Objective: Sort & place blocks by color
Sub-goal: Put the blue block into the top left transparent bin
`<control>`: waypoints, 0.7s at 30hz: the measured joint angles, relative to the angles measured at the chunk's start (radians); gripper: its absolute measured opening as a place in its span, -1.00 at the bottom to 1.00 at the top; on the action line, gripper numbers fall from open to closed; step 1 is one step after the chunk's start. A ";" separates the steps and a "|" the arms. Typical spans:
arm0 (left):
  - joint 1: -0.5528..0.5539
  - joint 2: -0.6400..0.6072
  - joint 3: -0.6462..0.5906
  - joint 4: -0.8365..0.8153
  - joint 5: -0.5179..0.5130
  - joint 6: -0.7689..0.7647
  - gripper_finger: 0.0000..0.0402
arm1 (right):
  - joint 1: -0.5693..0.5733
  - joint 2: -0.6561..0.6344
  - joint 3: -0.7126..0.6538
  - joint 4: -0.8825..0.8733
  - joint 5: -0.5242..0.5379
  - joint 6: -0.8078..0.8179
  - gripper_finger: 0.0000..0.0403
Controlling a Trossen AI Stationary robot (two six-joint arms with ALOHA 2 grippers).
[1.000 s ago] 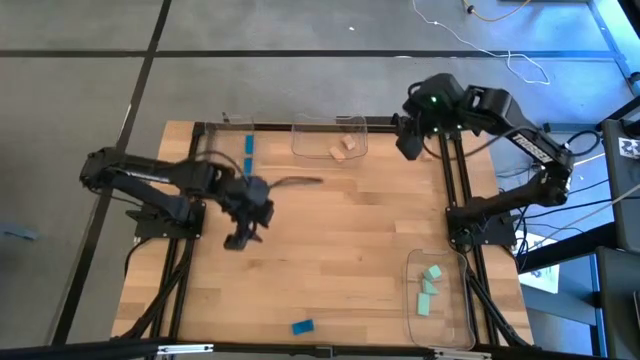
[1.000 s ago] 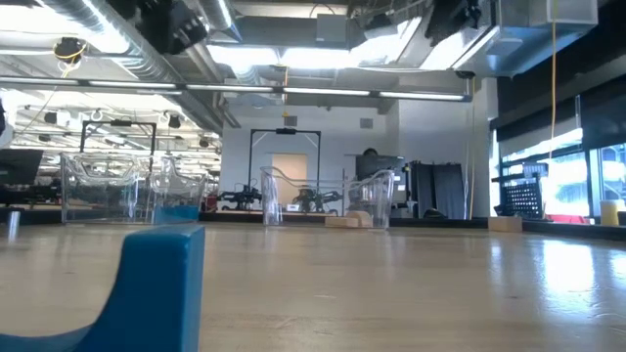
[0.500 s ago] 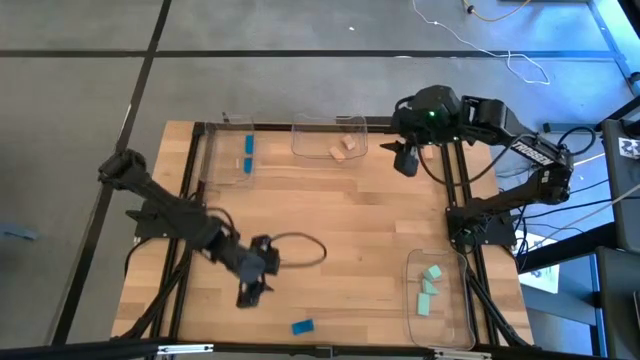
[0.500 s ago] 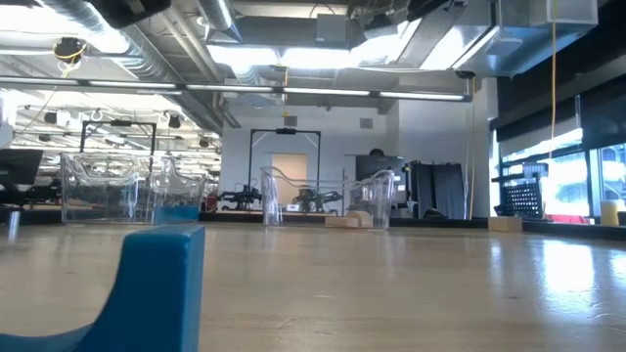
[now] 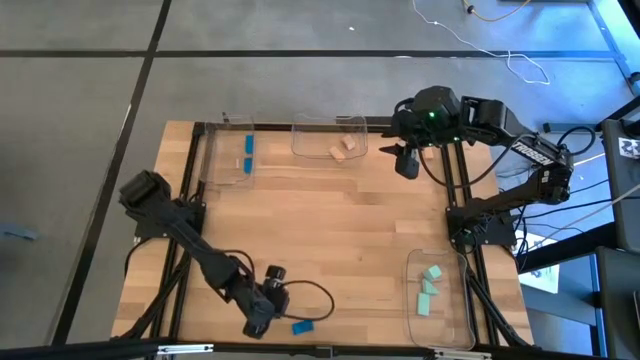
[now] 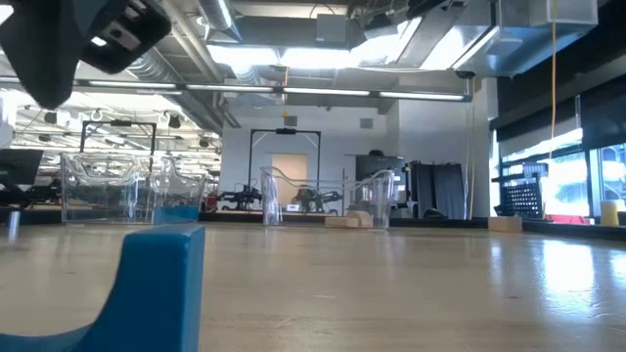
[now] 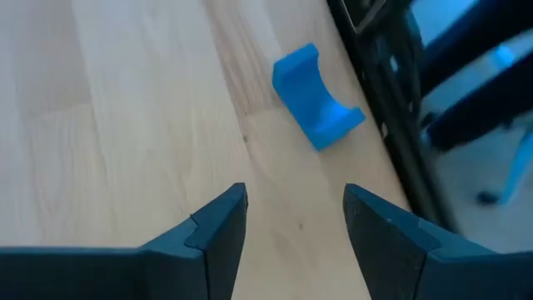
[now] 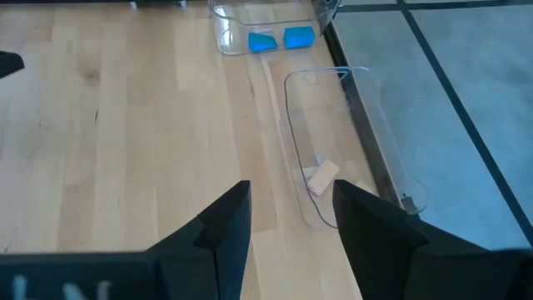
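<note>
The left gripper [image 5: 262, 318] has swept from table centre to the near edge, now just beside the loose blue block [image 5: 302, 326] at its 3 o'clock. Its fingers [image 7: 218, 225] are spread, empty. The right gripper [image 5: 406, 165] hovers spread near the tray [image 5: 324, 124] holding wood blocks [image 5: 346, 147].

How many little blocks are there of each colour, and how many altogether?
Blue blocks: 3, two in the far-left tray and one loose by the left gripper.
Mint green blocks: 3.
Tan wood blocks: 3.
Total: 9.
</note>
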 joint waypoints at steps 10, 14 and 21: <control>-0.006 0.015 0.000 0.010 -0.073 0.491 -0.04 | 0.000 0.000 0.000 0.001 0.000 0.006 -0.15; -0.006 0.015 0.000 0.044 -0.036 0.637 -0.04 | 0.000 0.000 0.000 0.002 0.000 0.005 -0.15; -0.003 0.029 0.001 0.294 0.038 0.818 -0.04 | 0.000 0.000 0.000 -0.006 0.001 -0.008 -0.15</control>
